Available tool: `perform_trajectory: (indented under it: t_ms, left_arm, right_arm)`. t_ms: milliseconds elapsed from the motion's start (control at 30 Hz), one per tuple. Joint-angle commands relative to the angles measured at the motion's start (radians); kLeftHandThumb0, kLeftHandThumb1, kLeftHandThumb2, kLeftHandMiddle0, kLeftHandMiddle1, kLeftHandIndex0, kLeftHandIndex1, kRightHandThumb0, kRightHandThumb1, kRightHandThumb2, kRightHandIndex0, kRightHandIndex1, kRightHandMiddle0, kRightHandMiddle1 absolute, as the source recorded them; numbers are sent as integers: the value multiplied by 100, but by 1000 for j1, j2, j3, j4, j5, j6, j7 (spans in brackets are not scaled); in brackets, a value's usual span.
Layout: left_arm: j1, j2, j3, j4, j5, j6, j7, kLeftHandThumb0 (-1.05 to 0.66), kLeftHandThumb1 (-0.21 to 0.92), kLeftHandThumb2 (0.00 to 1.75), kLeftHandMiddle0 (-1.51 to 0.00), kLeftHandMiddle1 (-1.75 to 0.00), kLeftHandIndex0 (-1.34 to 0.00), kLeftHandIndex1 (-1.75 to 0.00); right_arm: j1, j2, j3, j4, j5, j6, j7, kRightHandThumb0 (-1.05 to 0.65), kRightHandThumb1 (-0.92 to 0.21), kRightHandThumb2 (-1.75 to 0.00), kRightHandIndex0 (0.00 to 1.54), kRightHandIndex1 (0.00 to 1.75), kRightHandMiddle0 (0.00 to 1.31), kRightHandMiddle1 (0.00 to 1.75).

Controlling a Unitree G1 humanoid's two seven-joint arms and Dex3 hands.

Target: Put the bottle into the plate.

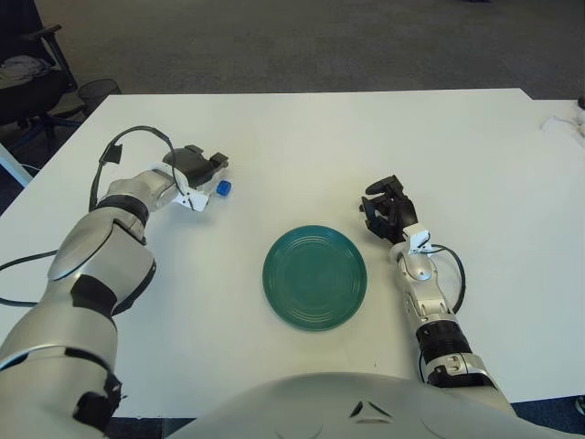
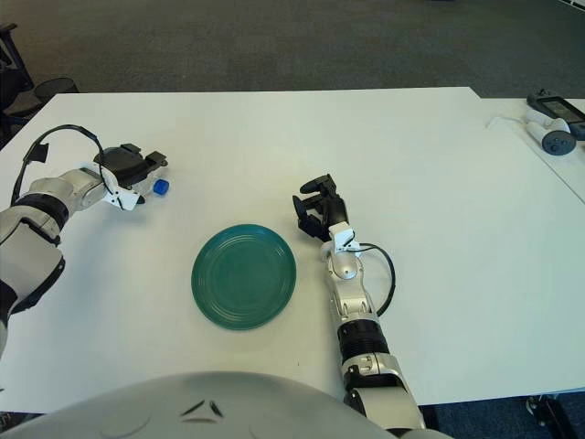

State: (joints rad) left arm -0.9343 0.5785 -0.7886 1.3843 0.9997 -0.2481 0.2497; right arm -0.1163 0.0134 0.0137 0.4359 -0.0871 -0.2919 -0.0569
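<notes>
one bottle (image 1: 212, 185), blue cap showing, left of plate (image 1: 314, 277) and well apart, left hand (image 1: 194, 165) part open at it. right hand (image 1: 388, 207) just right of plate, fingers curled, holding nothing. step: grasp and carry pending. next: grasp, lift, move over plate, lower, release.

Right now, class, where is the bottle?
The bottle is on the table's left side, under the left hand, up and left of the green plate.

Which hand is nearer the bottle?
Left. The left hand is on the bottle, far-left of the plate; the right hand sits past the plate's right side.
</notes>
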Motion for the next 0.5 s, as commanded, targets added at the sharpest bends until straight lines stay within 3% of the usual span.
perform_trajectory:
  t_ms: [0,167,467]
  left_arm:
    - [17,20,-6,13,7,14,-26,-70,60,57,-28,-81,0,-92]
    - [20,26,-5,14,4,28,-38,-72,58,58,-27,-91,0,-98]
    - [33,28,9,17,-11,73,-73,-69,56,61,-26,-92,0,-99]
  right_arm:
    - [72,-2,-1,49,9,69,9,-1,-78,-64,40,145,21,175]
    - [75,-4,-1,43,6,82,8,-1,-77,-66,40,145,22,175]
    - [79,-11,0,51,15,58,32,-1,-72,-74,42,149,22,175]
